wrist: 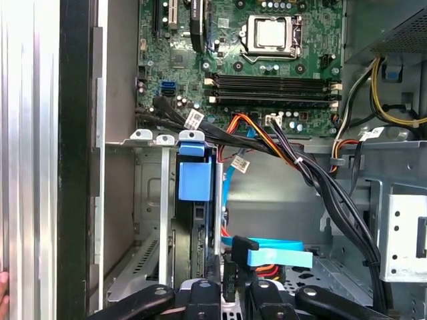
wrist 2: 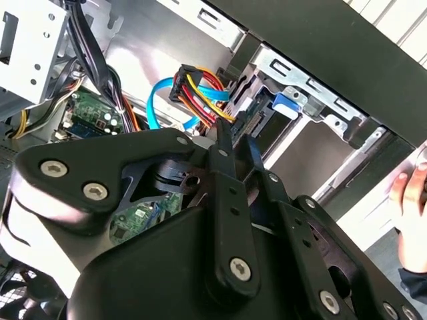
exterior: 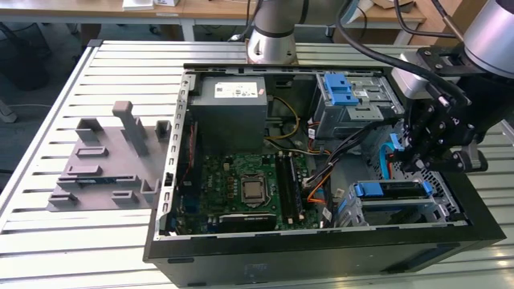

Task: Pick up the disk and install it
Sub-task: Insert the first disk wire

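We see the open computer case (exterior: 321, 253) on the slatted table (exterior: 48, 241) in the exterior view, our gripper (exterior: 425, 158) hanging over its right-hand bays; the first wrist view shows the disk (wrist: 195, 220) standing on edge inside its drive cage (wrist: 150, 200), cables (wrist: 320, 180) crowding alongside; the fingers (wrist 2: 223, 143) stand narrow, holding nothing; a person's hand (wrist 2: 412, 220) waits beyond the case wall in the second wrist view.

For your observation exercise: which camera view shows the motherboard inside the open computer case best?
The exterior view: the motherboard lies in full sight, from above, beside the grey power supply. The first wrist view shows much of the board, cut off at the frame's edge. The second wrist view gives green slivers behind the hand.
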Action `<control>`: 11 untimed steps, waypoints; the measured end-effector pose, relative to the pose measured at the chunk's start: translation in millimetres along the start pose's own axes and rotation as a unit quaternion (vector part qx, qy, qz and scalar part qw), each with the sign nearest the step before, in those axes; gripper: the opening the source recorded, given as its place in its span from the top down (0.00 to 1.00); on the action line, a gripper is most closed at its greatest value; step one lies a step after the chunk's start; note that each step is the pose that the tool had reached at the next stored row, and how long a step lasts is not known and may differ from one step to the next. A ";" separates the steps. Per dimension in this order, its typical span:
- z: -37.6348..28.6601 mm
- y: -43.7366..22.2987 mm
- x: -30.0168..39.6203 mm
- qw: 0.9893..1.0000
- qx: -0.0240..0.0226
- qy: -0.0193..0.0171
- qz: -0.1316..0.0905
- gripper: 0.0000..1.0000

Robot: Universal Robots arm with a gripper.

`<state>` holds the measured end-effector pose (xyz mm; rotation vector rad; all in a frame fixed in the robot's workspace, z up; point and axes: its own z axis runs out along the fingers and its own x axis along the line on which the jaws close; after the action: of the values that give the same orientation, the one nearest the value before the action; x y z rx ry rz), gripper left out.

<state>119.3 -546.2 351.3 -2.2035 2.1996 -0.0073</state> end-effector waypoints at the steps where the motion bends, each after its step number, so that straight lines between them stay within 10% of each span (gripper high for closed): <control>1: 0.4 0.0 0.0 1.000 0.000 -0.001 0.000 0.75; 6: 1.4 0.1 -0.2 1.000 0.000 -0.009 0.000 0.83; 11: 1.5 -0.1 -0.4 1.000 -0.002 -0.003 0.008 0.84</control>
<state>119.4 -545.7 349.8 -2.1857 2.2157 0.0031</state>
